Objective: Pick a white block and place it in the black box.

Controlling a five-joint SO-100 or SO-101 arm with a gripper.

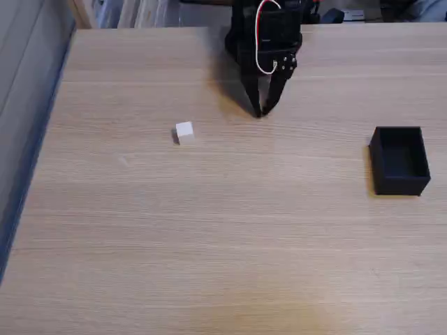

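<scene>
White block (184, 131) sits alone on the bench (223, 244), off to the left of the fingers (260, 112) in the fixed view, untouched. Fingers are pressed together at the tips, holding nothing. Black box (399, 160) waits well right of them, empty, I reckon.

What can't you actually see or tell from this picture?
- The arm above the gripper: cut off by the top edge of the fixed view.
- The black box: its dark inside hides whether anything lies there.
- The white block: too small to show any surface detail.
- Clutter behind the table: cropped and blurred.
</scene>
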